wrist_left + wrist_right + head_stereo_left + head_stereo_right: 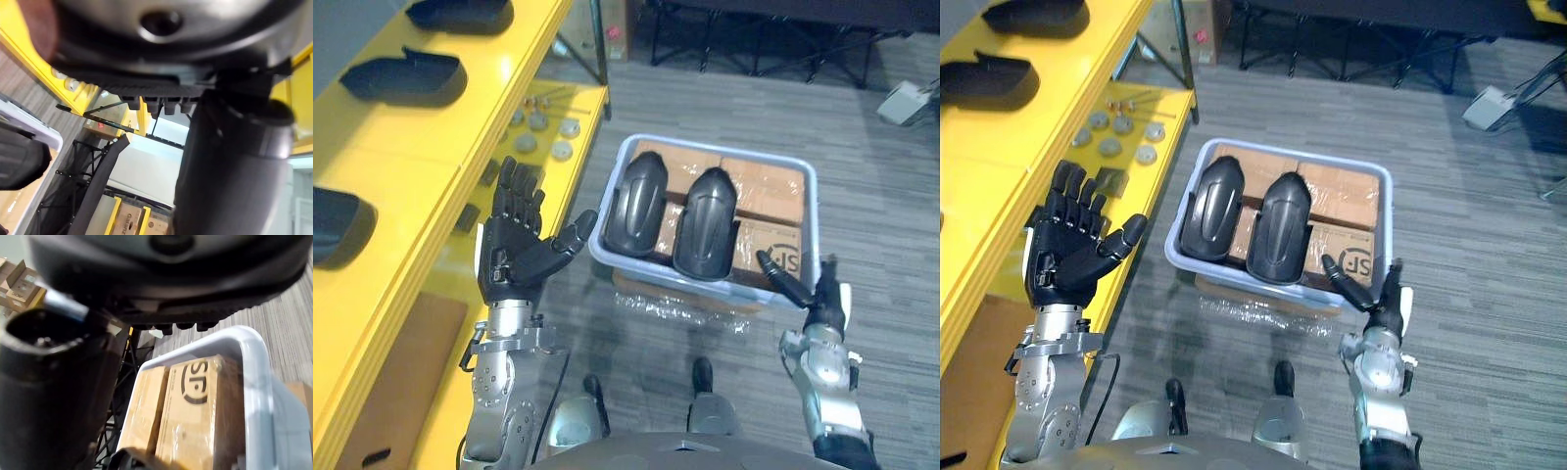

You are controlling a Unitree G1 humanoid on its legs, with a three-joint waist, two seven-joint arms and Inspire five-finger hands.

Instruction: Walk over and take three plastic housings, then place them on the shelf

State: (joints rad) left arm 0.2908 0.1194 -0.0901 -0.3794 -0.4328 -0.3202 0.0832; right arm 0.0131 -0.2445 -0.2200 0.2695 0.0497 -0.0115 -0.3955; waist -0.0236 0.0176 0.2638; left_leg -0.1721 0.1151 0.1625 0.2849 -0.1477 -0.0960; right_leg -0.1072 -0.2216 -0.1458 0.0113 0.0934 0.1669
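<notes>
Two housings (636, 201) in the bin (705, 147), both hands empty beside it.

They lie side by side, a narrow gap between them, on boxes (759, 186) at the bin's left half; the right half above the boxes is free. The left hand (509, 255) hangs palm up with fingers spread wide, in the gap between the shelf (421, 166) edge and the bin's left rim, its thumb tip just beside the near-left corner. The right hand (822, 299) is at the near-right corner, fingers straight, thumb pointing over the rim without touching a housing. Three shelf housings (406, 76) sit well apart along the shelf's top board, with bare yellow between them. Small round parts (543, 132) lie on the lower board. Open floor (881, 245) lies to the right of the bin.
</notes>
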